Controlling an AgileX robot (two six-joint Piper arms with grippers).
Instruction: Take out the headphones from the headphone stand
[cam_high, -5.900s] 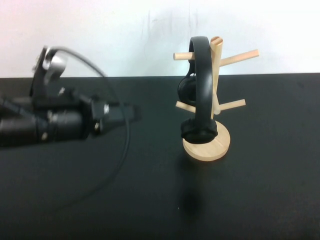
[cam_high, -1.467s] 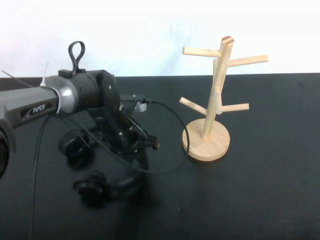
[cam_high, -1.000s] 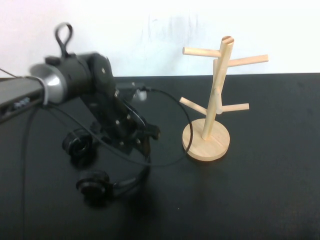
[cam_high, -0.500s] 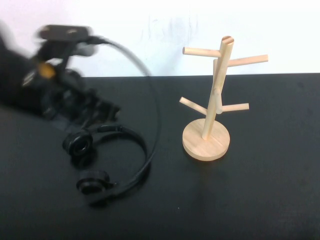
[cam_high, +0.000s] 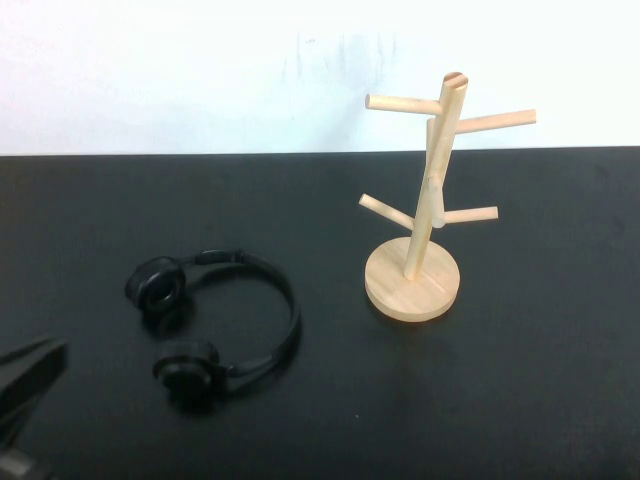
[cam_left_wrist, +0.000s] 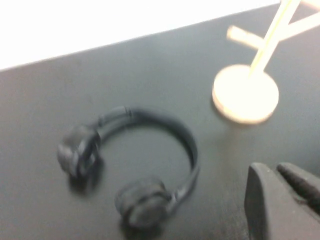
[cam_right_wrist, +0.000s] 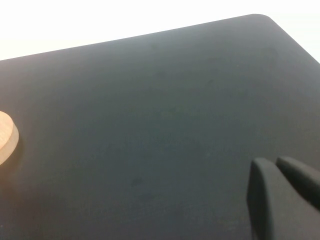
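Observation:
The black headphones (cam_high: 287, 310) lie flat on the black table, left of the headphone stand (cam_high: 436, 180). The light wooden stand is upright with all its pegs bare. My left gripper (cam_high: 28, 372) is at the near left corner of the high view, away from the headphones, shut and empty. In the left wrist view the headphones (cam_left_wrist: 186, 145) and the stand's base (cam_left_wrist: 245, 95) lie beyond the left gripper (cam_left_wrist: 272, 167). My right gripper (cam_right_wrist: 274, 161) is shut and empty over bare table; it is out of the high view. The stand's base (cam_right_wrist: 6, 137) shows at the edge of the right wrist view.
The black table (cam_high: 520, 380) fills the scene, with a white wall behind its far edge. A rounded table corner (cam_right_wrist: 260, 19) shows in the right wrist view.
The left arm took the headphones off the stand, set them on the table at the left, let go, and has pulled back to the near left corner.

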